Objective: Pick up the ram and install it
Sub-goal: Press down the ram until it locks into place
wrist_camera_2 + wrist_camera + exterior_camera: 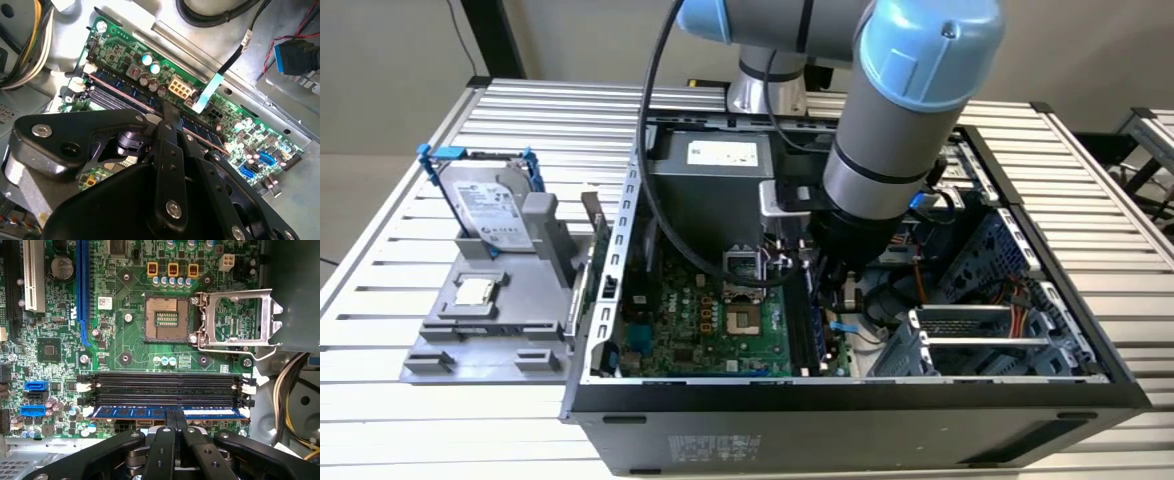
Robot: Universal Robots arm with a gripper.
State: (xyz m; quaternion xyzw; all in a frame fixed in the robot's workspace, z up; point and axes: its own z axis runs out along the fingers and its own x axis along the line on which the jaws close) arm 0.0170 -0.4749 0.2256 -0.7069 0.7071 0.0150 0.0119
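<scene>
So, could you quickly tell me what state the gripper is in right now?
Gripper: shut on the ram, which sits along the motherboard's slot nearest the fingers in the first wrist view.

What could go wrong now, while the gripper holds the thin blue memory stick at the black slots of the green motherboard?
1. In the first wrist view the black gripper is closed on the thin blue ram stick at the outermost long black slot. If the stick is tilted, pressing might bend it or stress the green motherboard.
2. The white latch at the slot end may not be fully open, which could block seating.
3. In the exterior view the grey robot arm sits deep in the black computer case, near loose cables.
</scene>
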